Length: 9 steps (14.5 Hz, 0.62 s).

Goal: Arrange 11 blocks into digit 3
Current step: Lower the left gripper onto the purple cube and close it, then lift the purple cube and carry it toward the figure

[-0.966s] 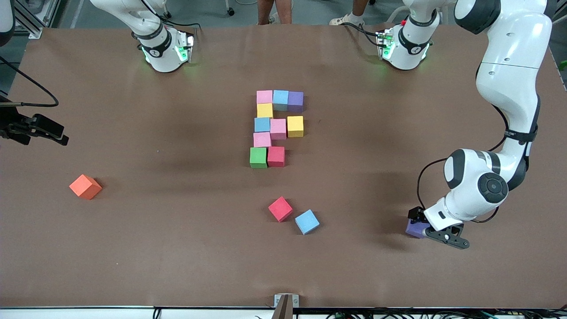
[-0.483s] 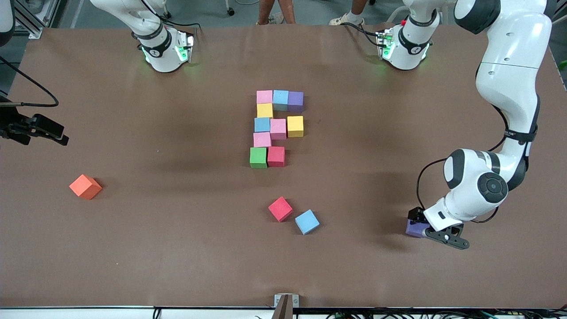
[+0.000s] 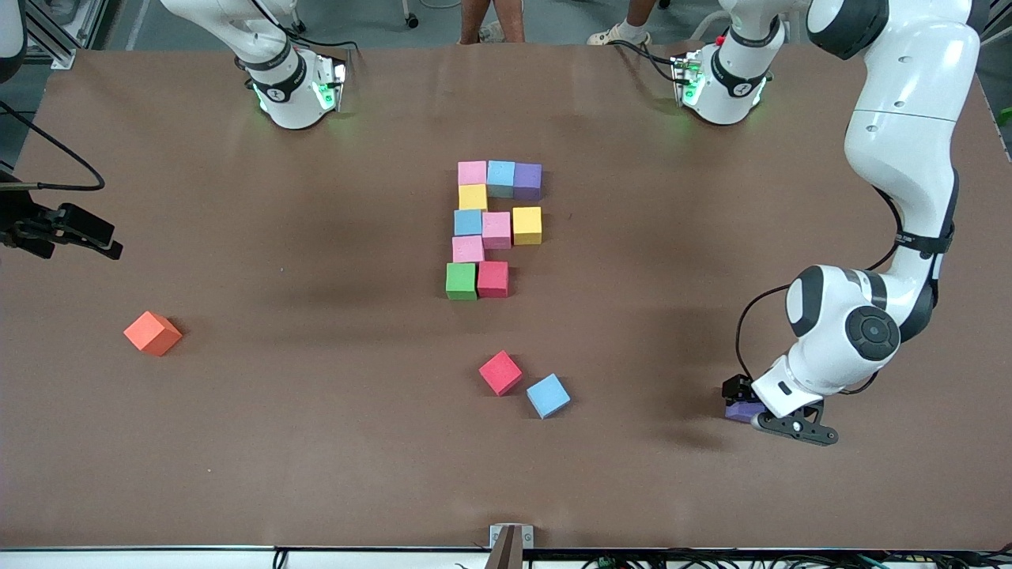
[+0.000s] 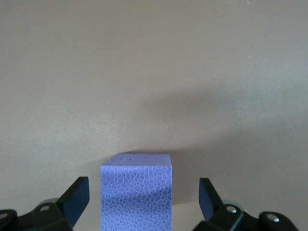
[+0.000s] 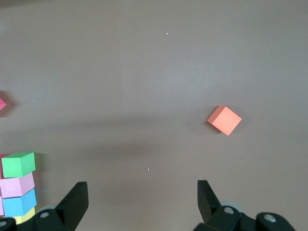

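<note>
A partial figure of touching cubes (image 3: 496, 229) lies mid-table, from a pink, light blue and purple row down to a green (image 3: 461, 280) and red (image 3: 492, 278) pair. Loose red (image 3: 500, 372) and light blue (image 3: 547, 395) cubes lie nearer the camera. My left gripper (image 3: 747, 408) is low at the left arm's end, open above a loose purple cube (image 3: 738, 411). In the left wrist view the cube (image 4: 136, 197) shows between the fingers of the left gripper (image 4: 143, 192) with a gap on each side. My right gripper (image 3: 95, 237) waits open and empty (image 5: 142, 192) at the right arm's end.
An orange cube (image 3: 152, 333) lies alone toward the right arm's end; it also shows in the right wrist view (image 5: 224, 120). The green cube (image 5: 18, 164) and its neighbours show at that view's edge. The brown table (image 3: 316, 442) ends close to the camera.
My left gripper has shifted a little sideways above the purple cube, which now shows less in the front view. The other cubes and the right arm have not moved.
</note>
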Each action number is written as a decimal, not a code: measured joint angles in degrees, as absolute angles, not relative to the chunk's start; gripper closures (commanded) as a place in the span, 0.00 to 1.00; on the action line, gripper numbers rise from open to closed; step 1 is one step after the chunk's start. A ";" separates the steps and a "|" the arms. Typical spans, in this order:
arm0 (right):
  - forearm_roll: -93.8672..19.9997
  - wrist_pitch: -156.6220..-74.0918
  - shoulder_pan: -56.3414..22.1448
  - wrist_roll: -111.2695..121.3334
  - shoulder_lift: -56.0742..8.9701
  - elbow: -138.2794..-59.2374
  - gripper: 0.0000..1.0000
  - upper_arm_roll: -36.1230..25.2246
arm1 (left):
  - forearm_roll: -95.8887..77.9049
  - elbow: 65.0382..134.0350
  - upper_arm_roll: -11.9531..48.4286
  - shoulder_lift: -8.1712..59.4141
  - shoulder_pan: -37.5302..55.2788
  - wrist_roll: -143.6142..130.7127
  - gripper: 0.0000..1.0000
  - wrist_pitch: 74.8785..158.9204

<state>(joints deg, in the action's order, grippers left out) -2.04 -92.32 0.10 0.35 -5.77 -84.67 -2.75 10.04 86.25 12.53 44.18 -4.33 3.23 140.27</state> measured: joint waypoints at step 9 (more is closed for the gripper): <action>-2.04 -92.33 0.10 0.35 -5.77 -84.67 0.00 -2.75 | 10.04 86.83 12.41 47.30 -4.47 2.99 0.38 143.06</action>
